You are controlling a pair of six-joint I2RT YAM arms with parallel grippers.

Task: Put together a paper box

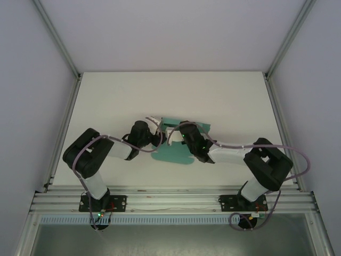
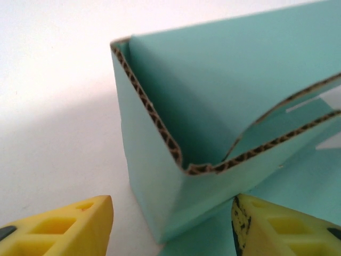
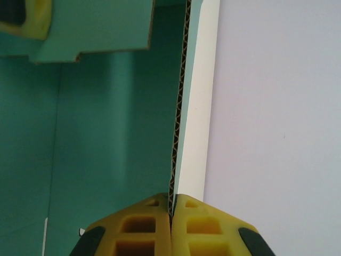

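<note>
task thing: paper box [image 1: 171, 153], teal corrugated card, part folded, not a closed box yet
where: middle of the white table [image 1: 117, 101], between the two wrists, base panel flat on the surface
left gripper: left gripper [image 2: 173, 205], yellow fingers apart, straddling a folded-up corner of the box [image 2: 224, 96]; we see a gap of bare table between the left finger [image 2: 74, 224] and the wall, so we call it spread and not clamping
right gripper: right gripper [image 3: 171, 205], fingers pressed together on the edge of an upright wall; the corrugated edge runs straight into the pinch, so we call it closed on the box [image 3: 106, 133]
wall held: stands upright, teal inside face, white outside face toward the bare table
corner: in the left wrist view two card layers meet and curl round at one corner, edges doubled, fold looks loose and not locked
slots: pale cut slits show on the panel at the right of the left wrist view; we cannot tell if any tab sits in them
done so far: we judge one side wall raised and one corner flap turned in
left to do: we judge most of it; in the top view a teal part lies flat toward the near edge, so more walls need lifting, tabs need seating, top needs closing
progress: early to middle, our guess
risk: thin wall may spring back flat if the pinch lets go before a tab locks
</note>
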